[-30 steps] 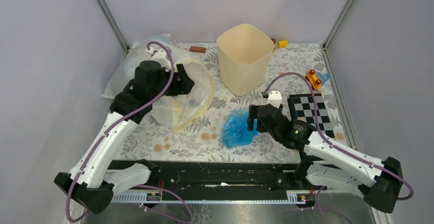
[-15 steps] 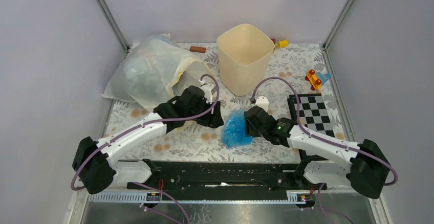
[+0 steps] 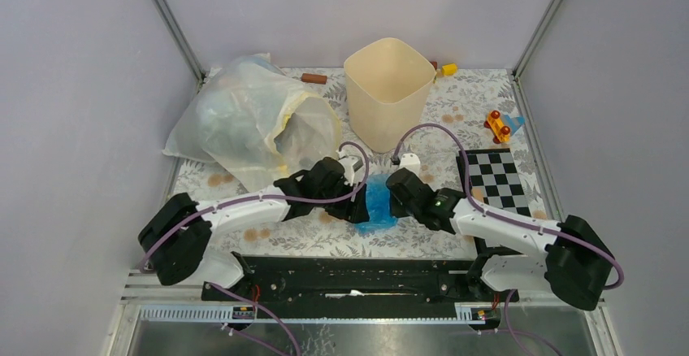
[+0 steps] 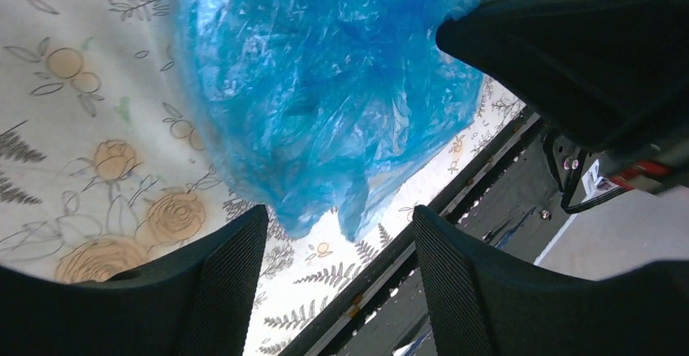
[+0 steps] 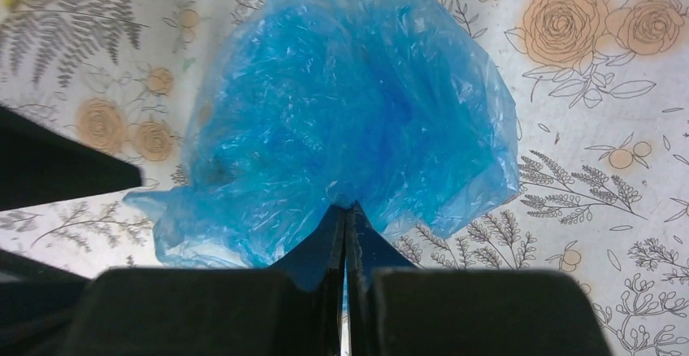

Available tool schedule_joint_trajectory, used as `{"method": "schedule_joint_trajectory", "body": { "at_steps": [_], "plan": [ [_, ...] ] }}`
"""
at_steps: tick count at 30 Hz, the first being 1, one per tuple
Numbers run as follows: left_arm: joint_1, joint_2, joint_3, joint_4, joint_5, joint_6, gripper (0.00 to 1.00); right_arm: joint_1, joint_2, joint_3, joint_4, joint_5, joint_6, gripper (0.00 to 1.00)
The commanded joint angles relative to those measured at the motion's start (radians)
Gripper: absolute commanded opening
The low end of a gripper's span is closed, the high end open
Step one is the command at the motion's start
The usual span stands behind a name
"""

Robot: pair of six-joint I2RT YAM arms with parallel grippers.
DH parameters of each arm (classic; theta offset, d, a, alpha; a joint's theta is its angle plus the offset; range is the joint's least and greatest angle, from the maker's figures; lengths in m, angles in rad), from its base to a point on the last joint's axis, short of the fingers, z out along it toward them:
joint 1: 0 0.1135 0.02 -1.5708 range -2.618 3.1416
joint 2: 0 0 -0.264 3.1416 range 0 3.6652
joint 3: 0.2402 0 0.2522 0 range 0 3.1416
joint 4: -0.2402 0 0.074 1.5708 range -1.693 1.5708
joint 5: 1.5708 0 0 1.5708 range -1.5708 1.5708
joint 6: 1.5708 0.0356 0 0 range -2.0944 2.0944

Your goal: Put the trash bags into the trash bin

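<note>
The crumpled blue trash bag (image 3: 378, 200) lies on the counter (image 3: 455, 108) near its front edge. The right fingers (image 5: 345, 226) pinch its rim tight; the left fingers (image 3: 360, 207) gape empty beside it. The trash bin (image 3: 388, 88) stands well behind, with a big clear bag (image 3: 244, 120) to its left.

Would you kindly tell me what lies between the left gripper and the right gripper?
The light-blue trash bag, as the top external view shows; the right gripper is shut on its edge, and the left gripper is open.

Translucent light-blue trash bag (image 3: 376, 203); plain cream trash bin (image 3: 388, 100); white counter (image 3: 467, 96) printed with grey ferns, orange roses; black-and-white checkerboard (image 3: 496, 179); clear, pale-yellow large bag (image 3: 244, 120); white-and-black arms (image 3: 244, 207), purple cables (image 3: 435, 126).
</note>
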Motion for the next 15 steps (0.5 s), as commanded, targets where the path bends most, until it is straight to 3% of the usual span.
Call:
{"method": "schedule_joint_trajectory", "body": {
  "at_steps": [1,4,10,13,15],
  "plan": [
    [-0.017,0.048,-0.002,0.147,0.045,-0.014,0.68,-0.005,-0.073,-0.009,0.035,-0.038,-0.034,0.00],
    [-0.019,0.088,0.003,0.155,0.020,-0.013,0.60,-0.005,-0.079,-0.010,0.026,-0.063,-0.029,0.00],
    [-0.018,0.091,-0.008,0.131,-0.137,-0.018,0.09,-0.005,-0.144,-0.015,-0.017,0.003,-0.013,0.00],
    [-0.017,0.067,-0.001,0.056,-0.270,-0.026,0.00,-0.005,-0.204,-0.013,-0.077,0.119,0.017,0.00],
    [-0.017,0.046,0.001,0.014,-0.337,-0.028,0.00,-0.005,-0.251,-0.013,-0.117,0.206,0.042,0.00]
  ]
}}
